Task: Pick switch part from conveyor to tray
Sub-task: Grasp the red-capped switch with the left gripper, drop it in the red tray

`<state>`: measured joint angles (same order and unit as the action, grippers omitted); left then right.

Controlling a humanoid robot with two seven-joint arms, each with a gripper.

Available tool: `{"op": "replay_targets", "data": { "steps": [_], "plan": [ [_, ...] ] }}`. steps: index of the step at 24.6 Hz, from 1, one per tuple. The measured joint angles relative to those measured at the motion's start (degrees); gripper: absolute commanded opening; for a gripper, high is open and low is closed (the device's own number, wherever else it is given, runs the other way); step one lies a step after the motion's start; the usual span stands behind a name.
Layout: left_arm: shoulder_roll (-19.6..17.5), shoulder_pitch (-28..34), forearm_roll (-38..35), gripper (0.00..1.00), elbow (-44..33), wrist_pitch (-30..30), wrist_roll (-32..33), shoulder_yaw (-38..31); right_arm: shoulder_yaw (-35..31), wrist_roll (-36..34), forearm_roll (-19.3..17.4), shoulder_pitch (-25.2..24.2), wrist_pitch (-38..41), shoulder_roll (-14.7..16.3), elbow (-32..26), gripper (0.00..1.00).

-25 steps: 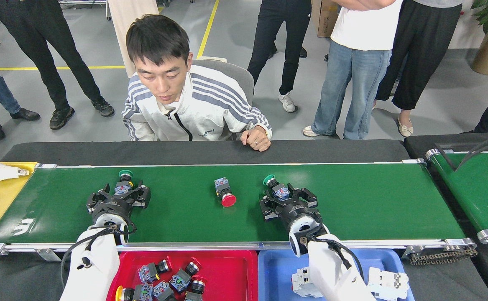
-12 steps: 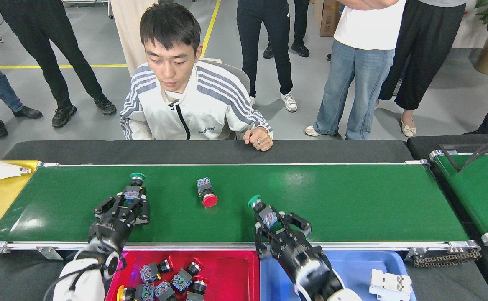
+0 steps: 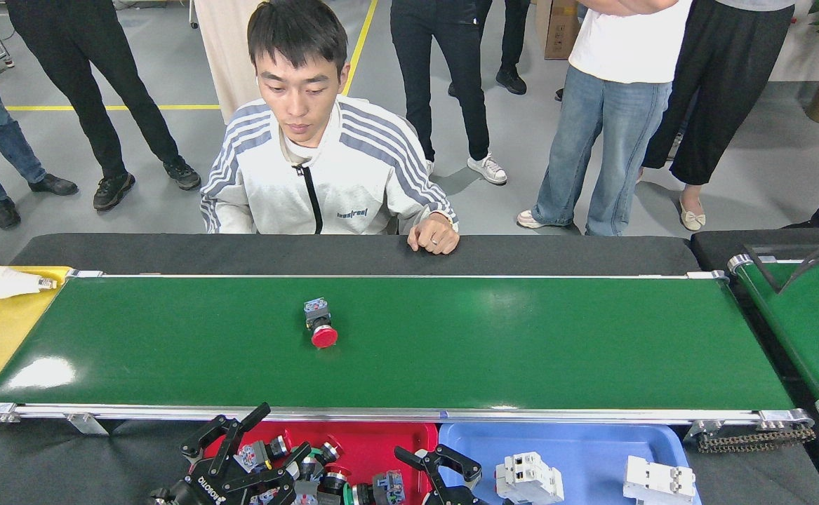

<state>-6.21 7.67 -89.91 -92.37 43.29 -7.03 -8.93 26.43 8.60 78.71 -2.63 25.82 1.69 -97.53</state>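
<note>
While both our grippers hang with jaws open, the right over the edge of the blue tray and the left over the red tray (image 3: 374, 442), several switch parts already lie there; one red-capped switch part (image 3: 319, 323) is left on the conveyor (image 3: 521, 351) to pick.

conveyor (image 3: 521, 344) glossy green; rails (image 3: 381, 414) silver metal; trays plastic
</note>
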Motion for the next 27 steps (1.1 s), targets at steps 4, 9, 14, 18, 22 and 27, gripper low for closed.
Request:
{"op": "replay_targets", "data": {
  "steps": [4,9,14,18,22,27],
  "plan": [
    [1.0,0.7,0.5,1.0,1.8,-10.2,0.0,-8.4,-19.4,-3.2,-0.8,-3.5,-0.3,-3.5,-0.4,1.0],
    [1.0,0.8,0.7,1.0,6.6,-15.1,0.0,-17.4,-44.2,-12.1,-1.0,-9.0,-0.8,-5.0,-0.1,1.0],
    [1.4,0.7,0.6,1.0,6.8,-15.8,0.0,-17.7,-51.2,-16.9,-1.0,-10.8,-1.1,-4.5,4.7,1.0],
    [1.4,-1.3,0.1,1.0,6.0,-16.0,0.8,-13.3,-51.3,-17.4,-0.6,-10.8,-1.5,-3.5,4.7,1.0],
    [1.4,-8.4,0.1,1.0,7.2,-19.0,8.1,-4.6,-51.2,-17.6,2.6,-10.4,-2.1,-3.4,4.5,0.98],
    [1.4,-16.9,0.1,1.0,14.7,-24.7,13.2,1.5,-50.2,-17.6,6.0,-10.3,-4.4,-3.4,3.5,0.98]
  ]
}}
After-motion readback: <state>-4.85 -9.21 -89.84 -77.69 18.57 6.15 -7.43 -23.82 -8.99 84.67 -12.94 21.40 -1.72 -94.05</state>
